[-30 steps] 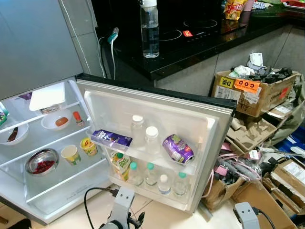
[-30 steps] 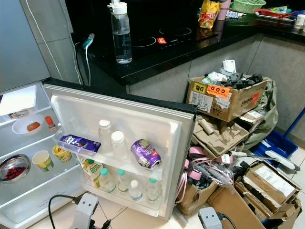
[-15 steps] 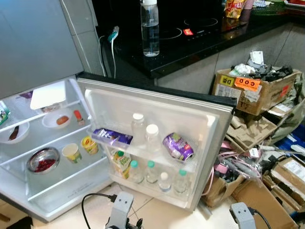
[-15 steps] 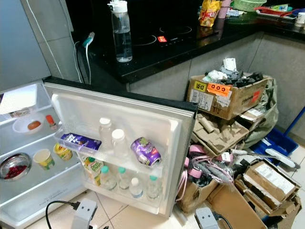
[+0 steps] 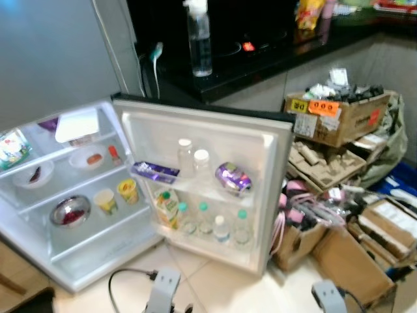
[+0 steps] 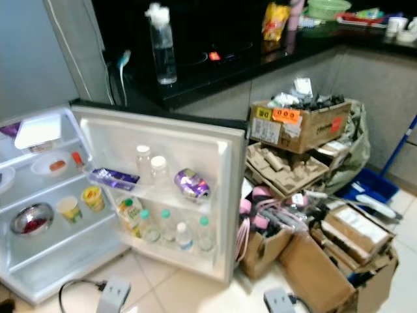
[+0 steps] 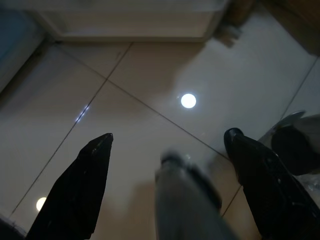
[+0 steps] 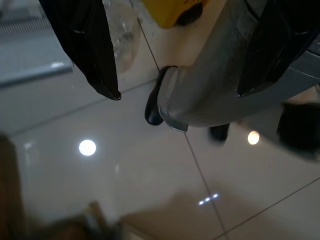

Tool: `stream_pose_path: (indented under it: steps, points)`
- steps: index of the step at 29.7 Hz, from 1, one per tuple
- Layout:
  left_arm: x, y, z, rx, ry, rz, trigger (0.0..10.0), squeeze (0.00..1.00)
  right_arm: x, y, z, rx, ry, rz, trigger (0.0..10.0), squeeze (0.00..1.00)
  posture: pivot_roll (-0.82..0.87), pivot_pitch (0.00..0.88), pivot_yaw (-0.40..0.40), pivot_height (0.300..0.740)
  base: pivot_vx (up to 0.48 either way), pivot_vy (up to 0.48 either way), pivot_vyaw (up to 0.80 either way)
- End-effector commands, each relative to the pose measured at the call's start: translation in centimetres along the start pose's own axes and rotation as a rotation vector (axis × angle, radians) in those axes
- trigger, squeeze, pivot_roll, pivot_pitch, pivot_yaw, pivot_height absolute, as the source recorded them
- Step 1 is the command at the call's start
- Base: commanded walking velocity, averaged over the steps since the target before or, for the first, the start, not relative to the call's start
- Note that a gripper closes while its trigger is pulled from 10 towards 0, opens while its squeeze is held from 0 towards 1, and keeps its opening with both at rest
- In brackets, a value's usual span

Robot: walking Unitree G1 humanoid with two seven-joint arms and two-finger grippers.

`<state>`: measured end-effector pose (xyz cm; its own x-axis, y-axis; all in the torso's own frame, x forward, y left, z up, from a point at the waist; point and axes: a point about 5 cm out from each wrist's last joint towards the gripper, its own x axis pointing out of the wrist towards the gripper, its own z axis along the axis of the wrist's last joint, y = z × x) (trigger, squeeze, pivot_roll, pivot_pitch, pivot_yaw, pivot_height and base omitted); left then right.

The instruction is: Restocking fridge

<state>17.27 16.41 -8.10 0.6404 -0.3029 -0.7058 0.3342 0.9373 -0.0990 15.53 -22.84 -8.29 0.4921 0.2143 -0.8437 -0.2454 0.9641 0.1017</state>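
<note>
We see a small fridge (image 5: 39, 215) standing open at the left of the frame, its door (image 5: 202, 140) swung wide toward the middle. On the door's upper shelf lie a purple carton (image 5: 155, 171) and a purple can (image 5: 232, 178) on its side, with two white-capped bottles (image 5: 193, 158) between them; the lower door shelf holds a green juice carton (image 5: 166, 207) and a row of small water bottles (image 5: 212, 225). Inside the fridge, a metal bowl (image 5: 70, 212) and two cups (image 5: 116, 195) sit on the middle shelf, and two white dishes (image 5: 62, 166) on the shelf above. A clear water bottle (image 5: 199, 39) stands on the black counter (image 5: 260, 55) at the top of the frame. Cardboard boxes (image 5: 339, 117) full of clutter crowd the right side. Both arms hang low over the tiled floor (image 7: 150, 75): our left gripper (image 7: 170, 150) has its fingers spread wide with nothing between them, and our right gripper (image 8: 177, 95) is likewise parted and holding nothing.
</note>
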Motion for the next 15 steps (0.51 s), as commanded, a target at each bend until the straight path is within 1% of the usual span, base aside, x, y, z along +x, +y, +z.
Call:
stream_pose_path:
  steps: [1, 2, 9, 15]
  points:
    - [-0.12, 0.62, 0.05, 0.002, 0.016, 0.006, 10.0, 0.00, 0.09, 0.31, -0.23, 0.007, 0.006, 0.006, 10.0, 0.00, -0.20, 0.000, 0.036, 0.740, 0.000, 0.000, 0.00]
    - [-0.09, 0.63, 0.08, 0.004, 0.020, 0.005, 10.0, 0.00, 0.09, 0.30, -0.22, 0.007, 0.006, 0.005, 10.0, 0.00, -0.20, 0.000, 0.036, 0.740, 0.000, 0.000, 0.00]
    - [0.00, 0.71, 0.28, 0.003, 0.019, 0.014, 10.0, 0.00, 0.06, 0.23, -0.16, 0.009, -0.002, 0.000, 10.0, 0.00, -0.20, 0.000, 0.035, 0.740, 0.000, -0.480, 0.00]
    - [0.07, 0.64, 0.45, 0.002, 0.010, 0.017, 10.0, 0.00, 0.07, 0.18, 0.01, 0.003, -0.010, 0.000, 10.0, 0.00, -0.20, 0.000, 0.039, 0.740, 0.000, 0.000, 0.00]
